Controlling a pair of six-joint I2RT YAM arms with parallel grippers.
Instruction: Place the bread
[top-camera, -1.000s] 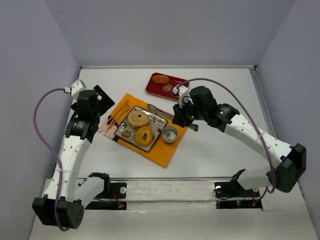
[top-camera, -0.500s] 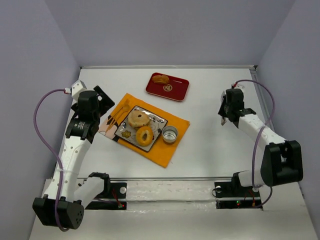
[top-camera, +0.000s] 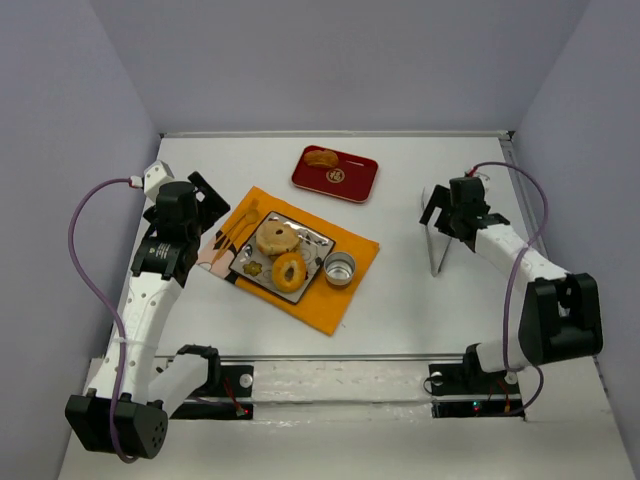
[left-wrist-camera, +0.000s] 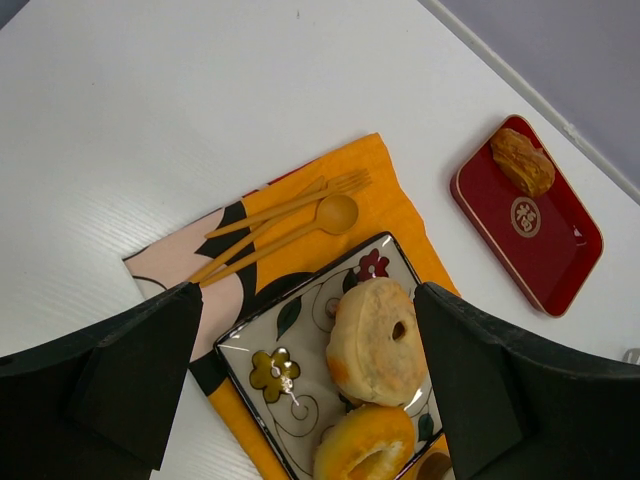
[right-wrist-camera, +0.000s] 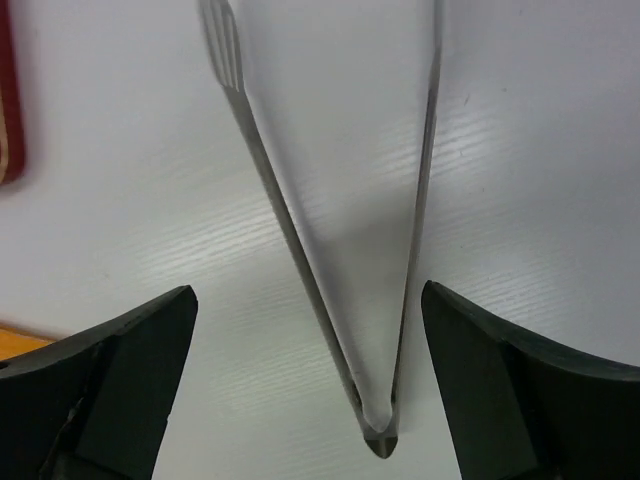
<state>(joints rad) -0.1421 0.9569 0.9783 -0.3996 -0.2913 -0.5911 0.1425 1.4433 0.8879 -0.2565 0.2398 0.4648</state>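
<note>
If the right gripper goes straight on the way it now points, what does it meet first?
Probably the silver metal tongs lying on the white table, right ahead of the right gripper; depth unclear.

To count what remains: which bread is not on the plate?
The small brown piece alone on the red tray; the bun and the ring lie on the plate.

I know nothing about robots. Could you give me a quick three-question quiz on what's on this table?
1. True or false: the right gripper is open, not gripping the tongs.
2. How many breads lie on the patterned plate? A one, B two, C four.
3. What lies on the red tray?
Key: 1 true; 2 B; 3 one pastry.
</note>
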